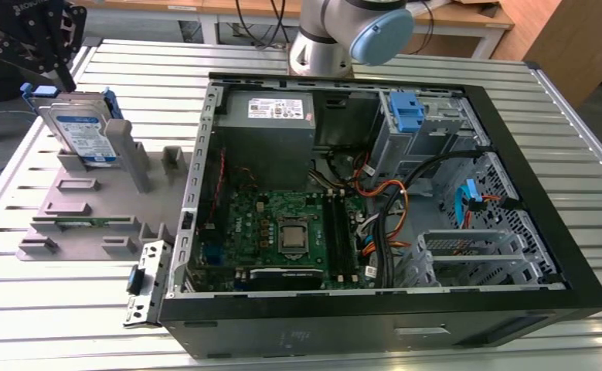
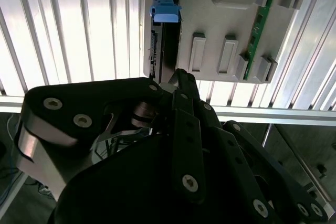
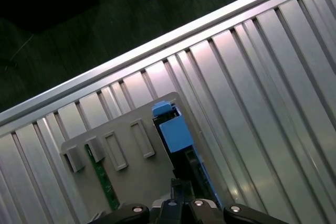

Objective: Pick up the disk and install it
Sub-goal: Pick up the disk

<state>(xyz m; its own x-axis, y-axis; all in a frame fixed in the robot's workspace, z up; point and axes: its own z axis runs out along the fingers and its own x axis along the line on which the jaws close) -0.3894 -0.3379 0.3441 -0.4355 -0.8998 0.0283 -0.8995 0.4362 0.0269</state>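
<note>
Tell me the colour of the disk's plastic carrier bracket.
Blue carrier bracket, best in first wrist view.

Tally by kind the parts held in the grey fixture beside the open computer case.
Disk: 1
Green circuit strip: 1
Total: 2
</note>
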